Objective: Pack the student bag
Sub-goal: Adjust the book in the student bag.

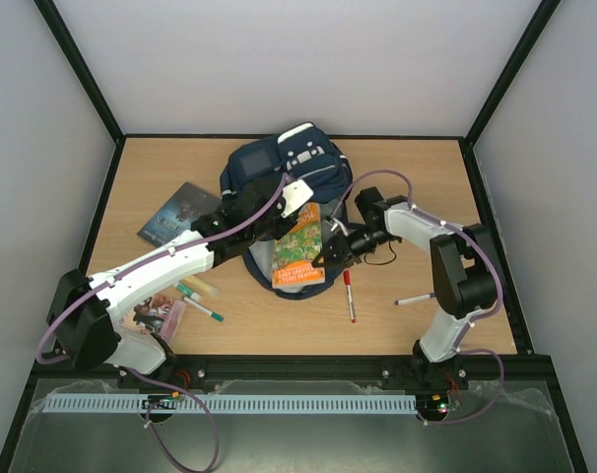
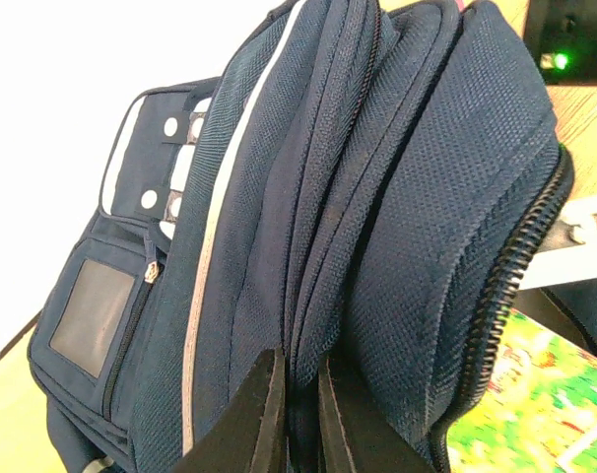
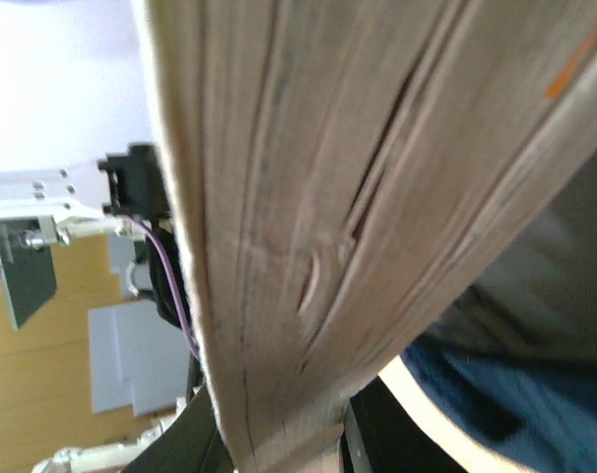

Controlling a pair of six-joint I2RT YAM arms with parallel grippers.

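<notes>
The navy-blue student bag (image 1: 279, 168) lies at the back middle of the table, its opening toward me. My left gripper (image 1: 291, 197) is shut on a fold of the bag's fabric (image 2: 300, 394) at the opening and holds it up. A green and orange book (image 1: 300, 252) lies partly in the bag's mouth. My right gripper (image 1: 330, 252) is shut on this book's page edge (image 3: 279, 296), which fills the right wrist view.
A dark book (image 1: 178, 213) lies at the left. Another book (image 1: 156, 313) lies under the left arm, with markers (image 1: 202, 301) beside it. A red pen (image 1: 350, 296) and a small pen (image 1: 414, 300) lie at the front right.
</notes>
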